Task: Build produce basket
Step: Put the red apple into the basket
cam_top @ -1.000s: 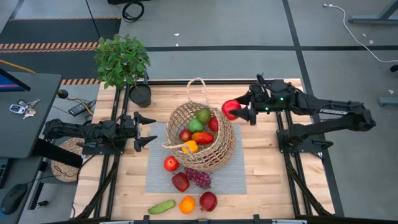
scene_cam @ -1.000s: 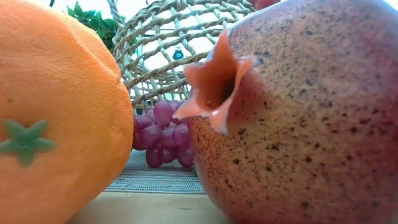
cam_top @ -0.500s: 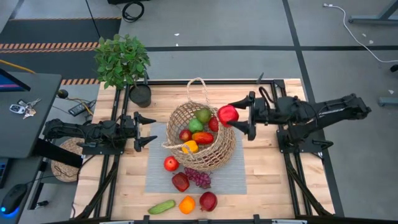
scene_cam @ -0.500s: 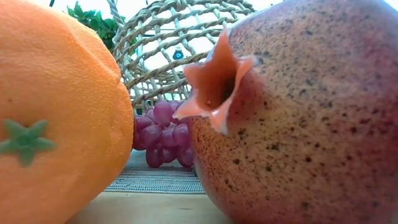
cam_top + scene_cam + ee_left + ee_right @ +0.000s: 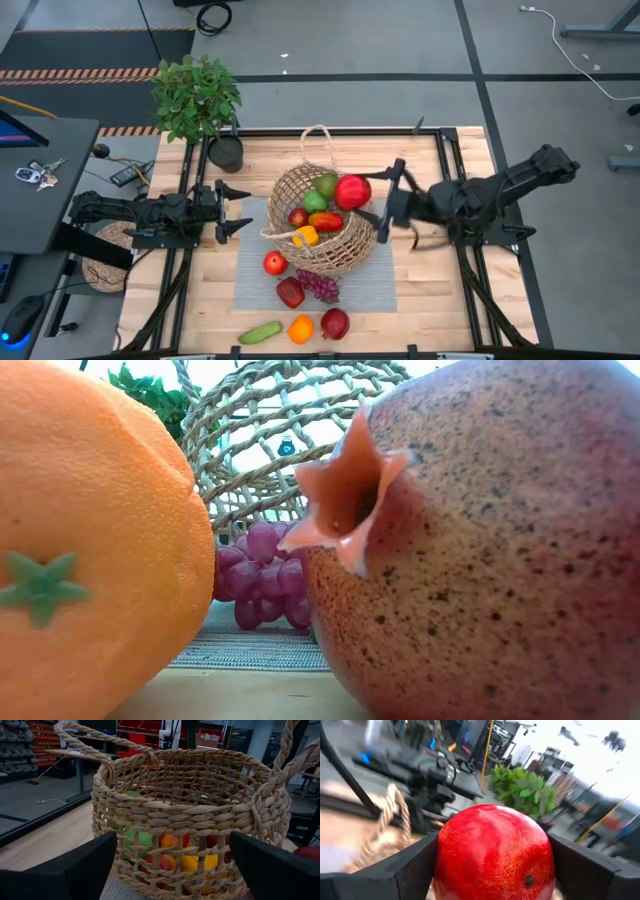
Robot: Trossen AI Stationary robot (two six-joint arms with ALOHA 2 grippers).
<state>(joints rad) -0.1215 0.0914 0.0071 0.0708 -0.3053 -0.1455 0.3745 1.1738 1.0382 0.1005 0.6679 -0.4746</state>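
Woven tan wicker basket (image 5: 322, 222) sits on a grey ribbed mat on the wooden surface, holding smooth fruit. Right gripper (image 5: 372, 202) fingers clamp a glossy round red pomegranate (image 5: 352, 191) over its rim. Left gripper (image 5: 240, 211) waits beside it, fingers spread wide, empty.

No words, numbers or signs can be read anywhere here. There is nothing to read on the fruit, the basket or the arms, and the things far behind are too blurry.
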